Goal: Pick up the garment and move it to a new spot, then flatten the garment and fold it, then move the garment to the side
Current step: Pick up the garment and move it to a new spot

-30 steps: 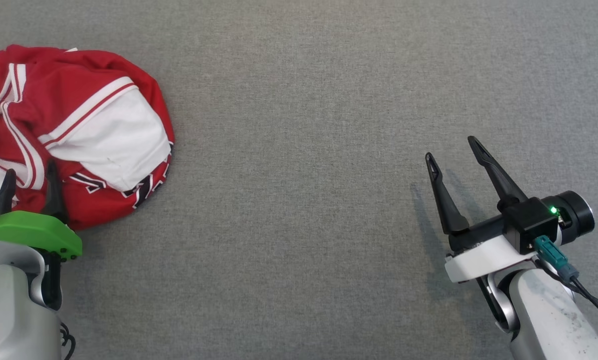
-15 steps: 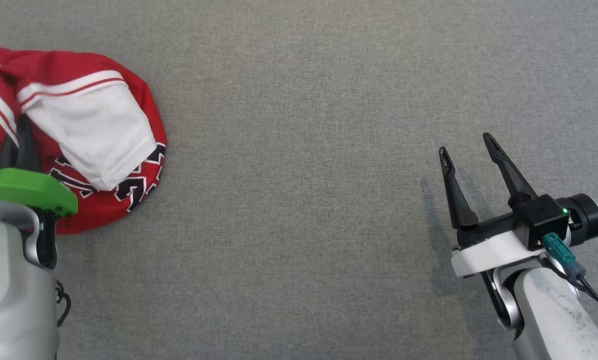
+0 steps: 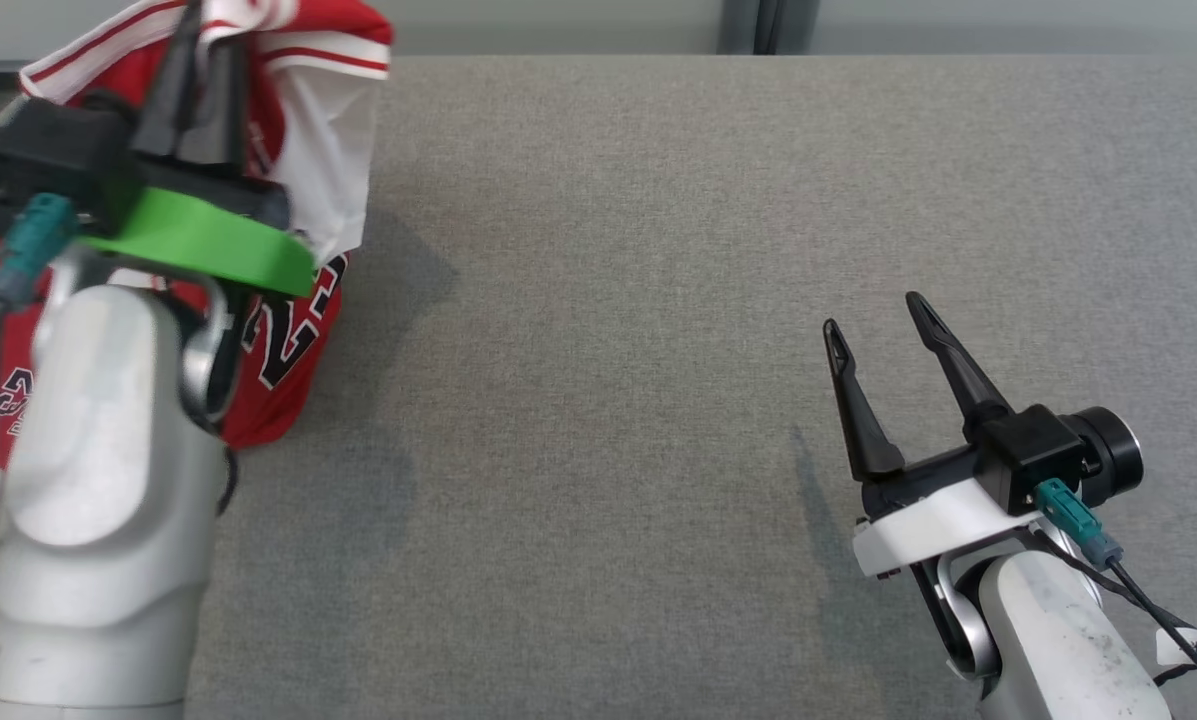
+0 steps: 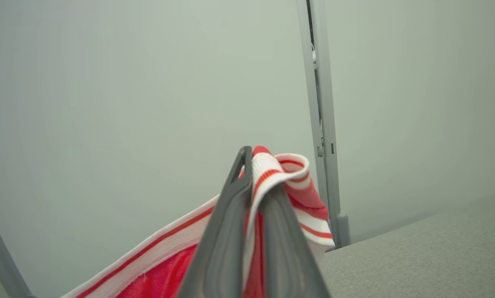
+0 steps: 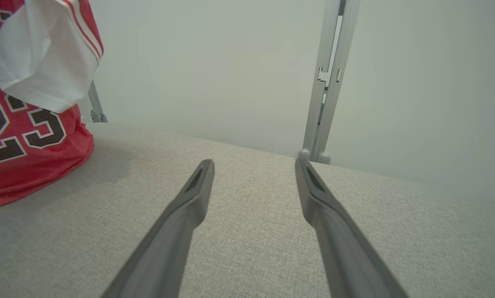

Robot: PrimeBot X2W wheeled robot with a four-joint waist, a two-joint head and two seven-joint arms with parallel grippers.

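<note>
Via left wrist view I saw left pincer (image 4: 253, 178) clamping garment (image 4: 309, 194) hem; right wrist view showed right pincer (image 5: 253, 165) released, number 23 readable.

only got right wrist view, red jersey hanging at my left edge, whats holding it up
Observer: The left gripper; its jaws are shut on the jersey.
Operator: which bit did it grab
Observer: A white ribbed trim with red stripes, folded over between the jaws.
Operator: where does that sit in the head view
Observer: At the left, by the far edge of the table, with the left forearm in front of the jersey.
</note>
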